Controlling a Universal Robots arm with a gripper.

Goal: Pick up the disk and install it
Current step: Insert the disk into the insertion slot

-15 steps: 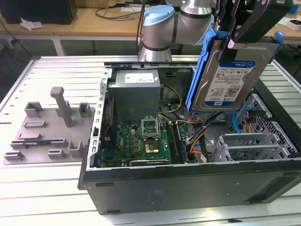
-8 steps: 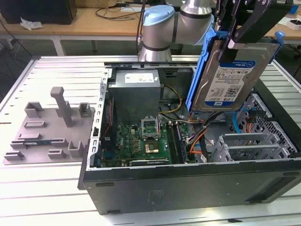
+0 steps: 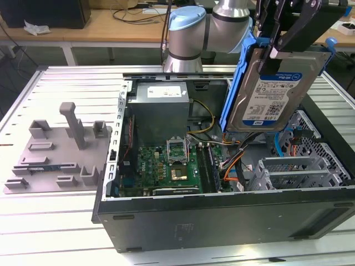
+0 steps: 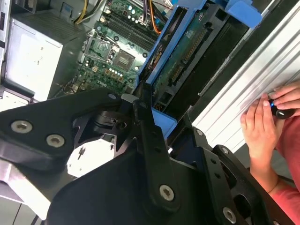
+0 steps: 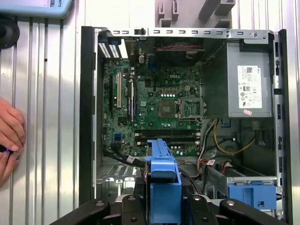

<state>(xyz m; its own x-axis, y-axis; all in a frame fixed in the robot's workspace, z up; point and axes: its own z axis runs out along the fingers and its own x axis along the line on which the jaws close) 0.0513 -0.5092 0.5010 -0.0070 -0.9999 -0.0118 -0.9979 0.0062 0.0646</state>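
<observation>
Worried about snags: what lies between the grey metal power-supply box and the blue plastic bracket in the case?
Yellow and black cables loop between the grey metal power-supply box and blue plastic bracket, in the first wrist view.

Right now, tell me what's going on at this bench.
The robot's hand is gripping the disk, holding it on edge in its blue carrier above the open computer case. The disk is not yet seated in any bay. A person's hands rest on the table beside the case.
</observation>
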